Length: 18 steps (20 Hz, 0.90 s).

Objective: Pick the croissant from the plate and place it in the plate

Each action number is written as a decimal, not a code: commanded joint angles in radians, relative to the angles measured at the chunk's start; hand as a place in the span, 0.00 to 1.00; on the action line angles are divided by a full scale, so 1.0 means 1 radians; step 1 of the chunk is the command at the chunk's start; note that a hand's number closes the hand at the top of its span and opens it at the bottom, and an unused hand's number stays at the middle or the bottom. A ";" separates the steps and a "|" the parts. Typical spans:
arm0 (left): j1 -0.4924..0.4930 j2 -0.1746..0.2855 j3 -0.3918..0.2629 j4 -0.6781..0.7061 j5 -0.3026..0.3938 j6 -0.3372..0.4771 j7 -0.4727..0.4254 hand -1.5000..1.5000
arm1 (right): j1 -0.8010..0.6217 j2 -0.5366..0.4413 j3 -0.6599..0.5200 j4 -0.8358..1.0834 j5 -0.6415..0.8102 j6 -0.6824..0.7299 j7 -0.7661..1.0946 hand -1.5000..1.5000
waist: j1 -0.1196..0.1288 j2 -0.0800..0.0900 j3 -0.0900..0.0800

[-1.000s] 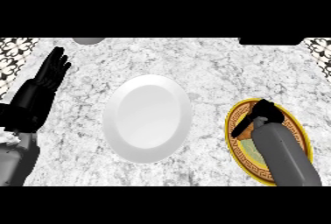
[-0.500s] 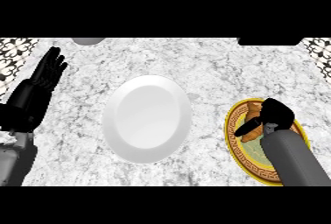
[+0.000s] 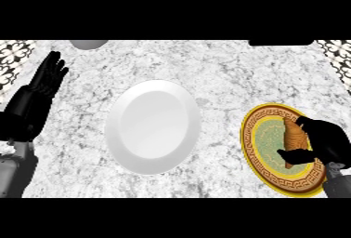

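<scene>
Head view: one white plate (image 3: 152, 126), one gold-rimmed plate (image 3: 255, 124), one croissant (image 3: 293, 135) in curled right hand (image 3: 330, 139); left hand (image 3: 37, 93) open.

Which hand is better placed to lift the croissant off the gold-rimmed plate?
Right. The right hand is over the gold-rimmed plate, its fingers and thumb curled round the croissant. The left hand rests open at the far left, beyond the white plate.

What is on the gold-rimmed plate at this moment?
A croissant sits over the gold-rimmed plate, above its green centre, with the right hand curled round it. The hand covers the croissant's right side and part of the plate, so it cannot be seen whether the croissant is lifted.
</scene>
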 commanded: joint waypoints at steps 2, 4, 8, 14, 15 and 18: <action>0.024 0.001 0.005 -0.070 0.004 -0.009 0.050 0.50 | 0.138 -0.059 -0.016 -0.231 -0.036 -0.035 -0.111 1.00 | 0.009 0.001 0.001; 0.028 -0.014 0.001 -0.025 -0.029 0.005 0.007 0.50 | 0.096 -0.057 -0.037 -0.318 -0.109 0.041 -0.114 1.00 | 0.011 0.003 0.000; -0.018 -0.013 0.012 0.032 -0.023 -0.013 -0.004 0.50 | 0.121 -0.030 -0.028 -0.497 -0.186 0.018 -0.187 1.00 | -0.002 0.004 0.000; -0.008 -0.031 0.015 0.010 -0.027 -0.013 -0.010 0.50 | 0.061 0.080 -0.003 -0.688 -0.313 0.070 -0.123 1.00 | 0.018 0.006 0.001; 0.013 -0.035 0.004 -0.017 -0.034 -0.018 0.000 0.50 | 0.118 0.102 0.025 -0.722 -0.272 0.031 -0.137 1.00 | 0.018 0.005 0.001; -0.008 -0.087 -0.036 -0.016 -0.087 0.022 0.016 0.50 | 0.059 0.155 0.116 -0.777 -0.209 0.091 -0.040 1.00 | 0.021 0.006 0.001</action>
